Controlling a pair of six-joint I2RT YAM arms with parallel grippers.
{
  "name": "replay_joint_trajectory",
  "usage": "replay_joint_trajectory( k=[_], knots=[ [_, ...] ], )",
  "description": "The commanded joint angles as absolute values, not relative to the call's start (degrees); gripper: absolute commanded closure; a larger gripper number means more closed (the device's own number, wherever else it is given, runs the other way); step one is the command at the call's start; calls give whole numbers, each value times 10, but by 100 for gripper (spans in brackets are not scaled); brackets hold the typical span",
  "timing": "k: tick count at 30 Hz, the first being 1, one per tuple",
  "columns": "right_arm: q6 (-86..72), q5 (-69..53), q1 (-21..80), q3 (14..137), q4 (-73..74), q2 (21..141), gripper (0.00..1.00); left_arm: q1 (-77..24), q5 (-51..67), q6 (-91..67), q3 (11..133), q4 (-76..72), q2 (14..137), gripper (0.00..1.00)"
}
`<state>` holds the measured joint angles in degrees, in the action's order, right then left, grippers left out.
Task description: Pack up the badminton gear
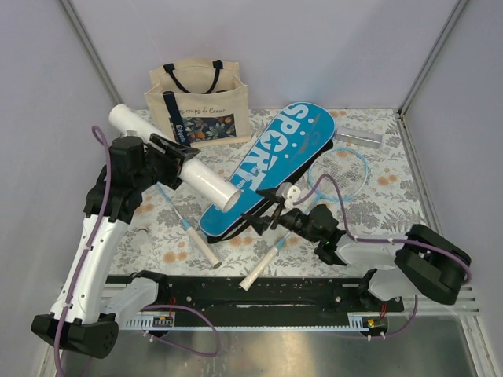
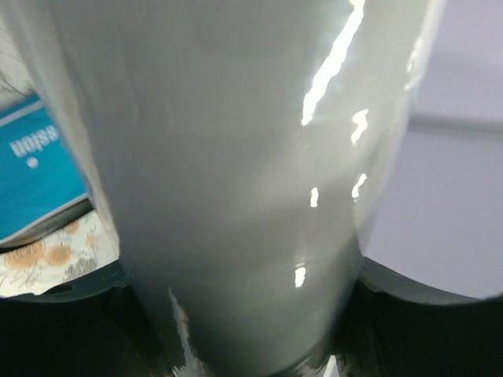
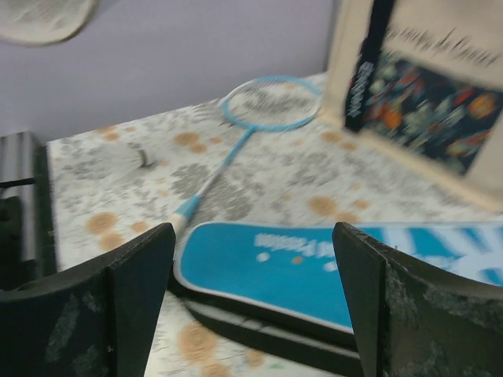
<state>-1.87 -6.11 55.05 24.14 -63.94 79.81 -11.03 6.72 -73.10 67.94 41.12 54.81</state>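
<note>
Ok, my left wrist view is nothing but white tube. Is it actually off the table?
Observer: Yes. The white tube hangs clear of the table, clamped near its middle in the left jaws.
Operator: And the right arm, is it carrying anything?
Observer: No. The right jaws stand open and empty at the narrow end of the blue case.
</note>
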Motion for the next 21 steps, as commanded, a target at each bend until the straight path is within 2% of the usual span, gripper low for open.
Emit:
replay_joint_trajectory(
  k=[1,7,12,16,21],
  knots=[
    [209,-80,502,223,-642,700,9,-108,294,-605,729,352,565,48],
    [374,-155,457,216,-596,644,9,-109,466,-549,714,364,611,51],
    [470,-231,456,257,-507,642,9,-141,525,-490,719,407,640,52],
    [508,-190,456,269,-578,682,9,-198,540,-469,713,417,658,52],
    [603,-157,453,297,-583,715,9,-241,546,-453,693,443,664,52]
  ],
)
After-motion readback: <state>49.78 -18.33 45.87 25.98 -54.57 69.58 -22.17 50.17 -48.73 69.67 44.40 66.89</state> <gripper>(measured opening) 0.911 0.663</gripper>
